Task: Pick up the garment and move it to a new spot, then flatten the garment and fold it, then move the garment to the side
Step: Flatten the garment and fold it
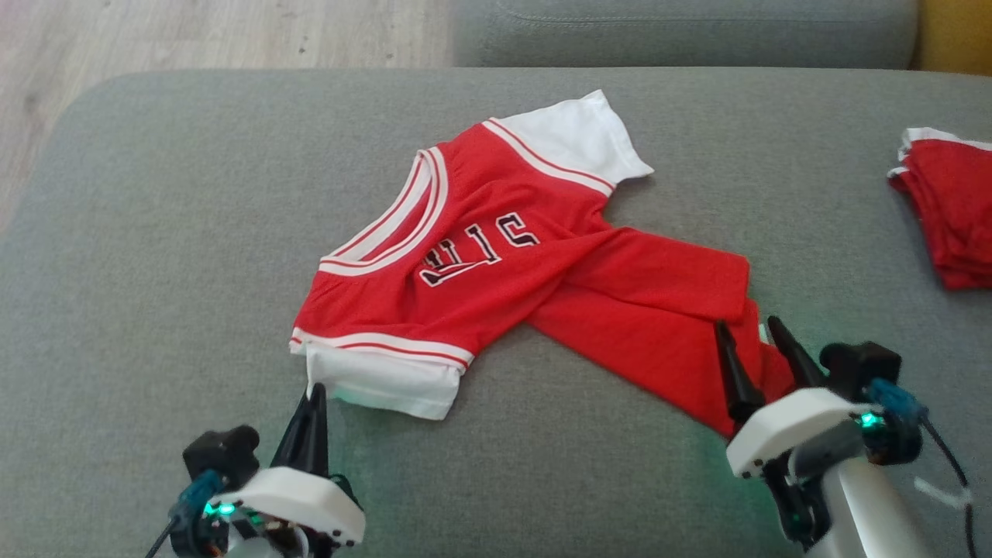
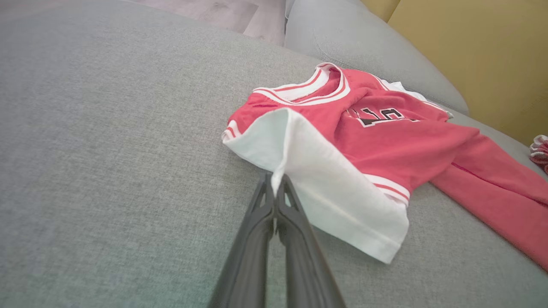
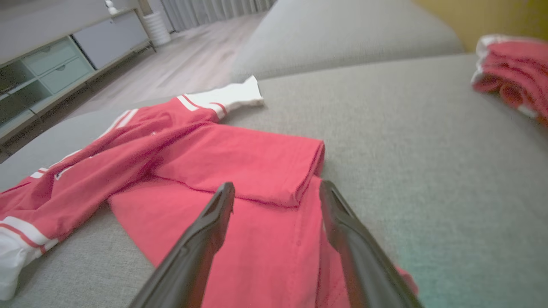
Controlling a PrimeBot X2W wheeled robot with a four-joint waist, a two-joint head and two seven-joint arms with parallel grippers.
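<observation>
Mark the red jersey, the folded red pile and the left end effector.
red jersey (image 1: 480, 304), head view, chest beside the lettering.
folded red pile (image 1: 952, 217), head view, its top layer.
left end effector (image 2: 274, 185), left wrist view, midway between its closed fingertips.

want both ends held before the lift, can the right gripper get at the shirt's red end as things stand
Probably yes: the right gripper is open, its fingers poised right over the red end of the shirt, and nothing lies between them.
</observation>
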